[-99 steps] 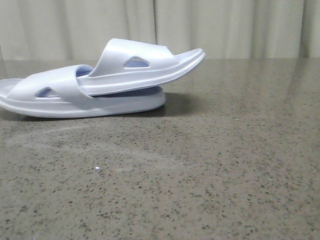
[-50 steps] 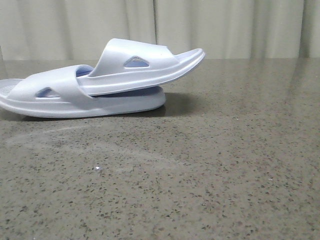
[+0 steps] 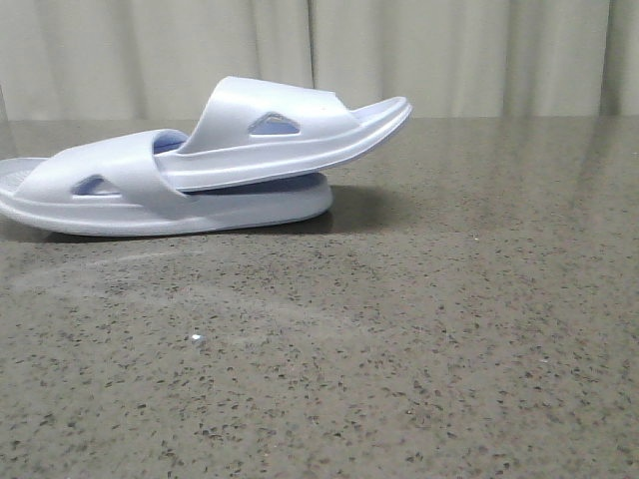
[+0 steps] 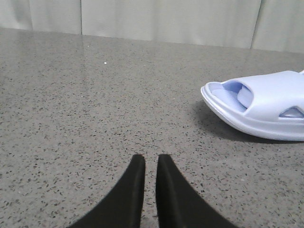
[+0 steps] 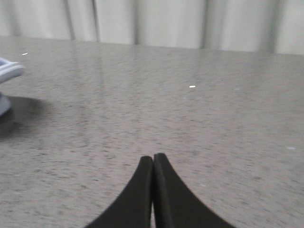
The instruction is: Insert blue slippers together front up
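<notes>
Resting nested on the speckled table (image 3: 419, 349), the blue slippers (image 3: 200, 165) sit at its far left side in the front view: lower one (image 3: 150, 195) flat on its sole, upper one (image 3: 290, 135) pushed under the lower one's strap w/ its free end tilted up and sticking out to the right, clear of the surface. Triangular side cutouts show on both straps.

Left gripper (image 4: 147, 164): black fingers (image 4: 130, 190) nearly together, thin slit between the tips, nothing held, hovering over bare tabletop. From the left wrist cam the slippers (image 4: 266, 107) lie ahead of the tips and off to one side, well apart, rounded end facing the cam.

Right gripper (image 5: 153, 159): fingers (image 5: 135, 190) pressed tip to tip, no gap seen, empty. Only a sliver of the slippers (image 5: 7, 71) shows at the frame edge w/ a shadow below, far from the tips. View is a bit blurred.

Pale curtain (image 3: 449, 55) hangs behind the table.
</notes>
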Controlling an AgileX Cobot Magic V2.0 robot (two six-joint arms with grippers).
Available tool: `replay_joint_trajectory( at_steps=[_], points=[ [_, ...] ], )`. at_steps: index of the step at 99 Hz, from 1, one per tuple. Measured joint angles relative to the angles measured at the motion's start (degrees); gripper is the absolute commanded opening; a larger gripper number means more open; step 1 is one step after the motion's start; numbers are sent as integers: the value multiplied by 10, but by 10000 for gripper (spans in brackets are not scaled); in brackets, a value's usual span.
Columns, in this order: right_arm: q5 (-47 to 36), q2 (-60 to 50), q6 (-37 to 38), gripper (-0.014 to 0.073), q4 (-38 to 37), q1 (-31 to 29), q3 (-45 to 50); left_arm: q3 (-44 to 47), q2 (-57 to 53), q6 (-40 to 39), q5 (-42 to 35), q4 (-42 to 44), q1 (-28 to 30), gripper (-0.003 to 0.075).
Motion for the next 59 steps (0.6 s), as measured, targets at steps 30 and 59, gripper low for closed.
replay_joint_trajectory(
  at_steps=[30,59],
  points=[
    [94,-153,133,-89,-129,-90,53,0,0,0,1,-1,0,15],
    [102,-179,138,-89,-139,-91,53,0,0,0,1,-1,0,15]
  ],
)
